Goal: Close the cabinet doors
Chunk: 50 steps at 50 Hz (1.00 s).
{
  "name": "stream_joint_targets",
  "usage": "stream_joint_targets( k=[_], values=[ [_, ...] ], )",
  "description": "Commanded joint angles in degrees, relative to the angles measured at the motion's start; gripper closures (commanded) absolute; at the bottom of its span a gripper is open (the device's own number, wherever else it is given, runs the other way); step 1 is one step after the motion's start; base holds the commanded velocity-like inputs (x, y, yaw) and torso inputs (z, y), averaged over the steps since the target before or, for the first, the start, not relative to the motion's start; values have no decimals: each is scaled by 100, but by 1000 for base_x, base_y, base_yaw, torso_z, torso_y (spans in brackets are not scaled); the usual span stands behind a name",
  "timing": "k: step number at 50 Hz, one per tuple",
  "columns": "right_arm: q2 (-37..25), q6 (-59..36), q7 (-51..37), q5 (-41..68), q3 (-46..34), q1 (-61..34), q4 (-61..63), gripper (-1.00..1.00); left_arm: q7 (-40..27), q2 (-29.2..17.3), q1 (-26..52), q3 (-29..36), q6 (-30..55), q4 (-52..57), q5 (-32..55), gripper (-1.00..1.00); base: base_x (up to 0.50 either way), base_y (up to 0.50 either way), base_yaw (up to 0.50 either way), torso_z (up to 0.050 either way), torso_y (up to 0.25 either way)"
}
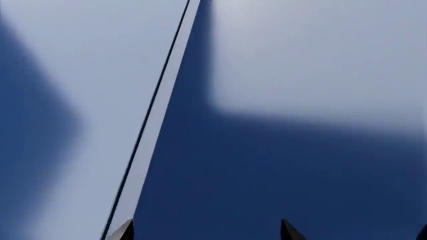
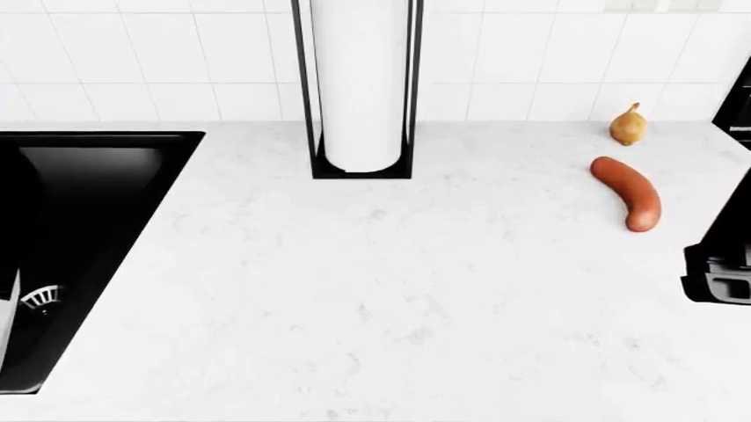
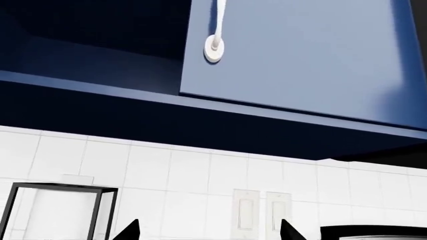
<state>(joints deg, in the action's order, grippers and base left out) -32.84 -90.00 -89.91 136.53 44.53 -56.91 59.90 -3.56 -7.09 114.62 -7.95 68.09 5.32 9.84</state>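
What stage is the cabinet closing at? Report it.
Done: the handled cabinet door shows as shut. In hand: the left fingers sit close against a blue door panel beside its edge gap. Left: in the right wrist view, a dark opening still shows beside the handled cabinet door.

Wide bare countertop (image 2: pixel 388 299) in the middle gives free passage, bounded by sink (image 2: pixel 83 220) at left, paper towel holder (image 2: pixel 360 88) at the back wall, sausage (image 2: pixel 629 192) and pear-like fruit (image 2: pixel 629 126) back right, black appliance (image 2: pixel 722 264) at right edge.
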Motion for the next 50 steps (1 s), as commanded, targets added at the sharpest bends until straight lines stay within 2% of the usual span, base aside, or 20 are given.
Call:
stream_joint_targets(
  k=[1,17,30,50],
  values=[
    [23,4,-6,138,56,-7,9,-100,340,426,-289,318,-149,-555,1215,-100,0,0,0,0,0],
    [53,6,-6,255,101,-48,9,-100,263,607,-274,382,-219,-1255,1663,-100,0,0,0,0,0],
    [53,10,-6,467,265,-97,9,-100,-175,631,-554,352,-16,-1250,2417,-100,0,0,0,0,0],
    [63,3,-6,616,305,-76,9,-100,-218,589,-1091,938,-465,-1713,2900,-100,0,0,0,0,0]
  ],
)
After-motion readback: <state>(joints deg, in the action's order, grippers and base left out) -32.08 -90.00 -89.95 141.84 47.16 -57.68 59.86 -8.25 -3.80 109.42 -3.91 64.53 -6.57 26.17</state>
